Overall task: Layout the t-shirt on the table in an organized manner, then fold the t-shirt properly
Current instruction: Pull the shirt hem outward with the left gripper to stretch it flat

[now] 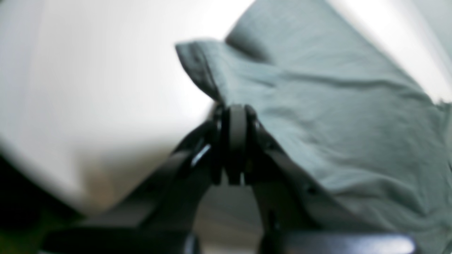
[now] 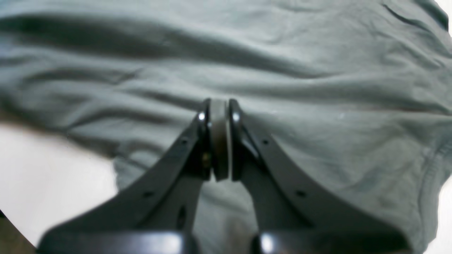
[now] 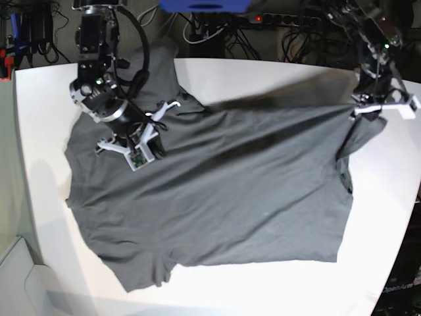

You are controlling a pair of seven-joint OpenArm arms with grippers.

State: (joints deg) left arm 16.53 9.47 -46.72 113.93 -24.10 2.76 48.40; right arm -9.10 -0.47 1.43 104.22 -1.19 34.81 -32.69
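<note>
The dark grey t-shirt (image 3: 230, 191) lies spread across the white table (image 3: 263, 283), its far edge pulled by my left arm. My left gripper (image 3: 358, 110) is at the shirt's right corner. In the left wrist view this gripper (image 1: 235, 109) is shut on a pinch of the t-shirt (image 1: 335, 106), with bare table (image 1: 88, 88) to the left. My right gripper (image 3: 158, 128) is over the shirt's upper left part. In the right wrist view its jaws (image 2: 219, 106) are shut above wrinkled t-shirt (image 2: 317, 70) fabric, with table (image 2: 42, 176) showing at the lower left.
Cables and dark equipment (image 3: 263, 26) crowd the space behind the table's far edge. The table's rounded right edge (image 3: 411, 217) runs close to the shirt. A pale surface (image 3: 13, 270) lies beyond the left edge.
</note>
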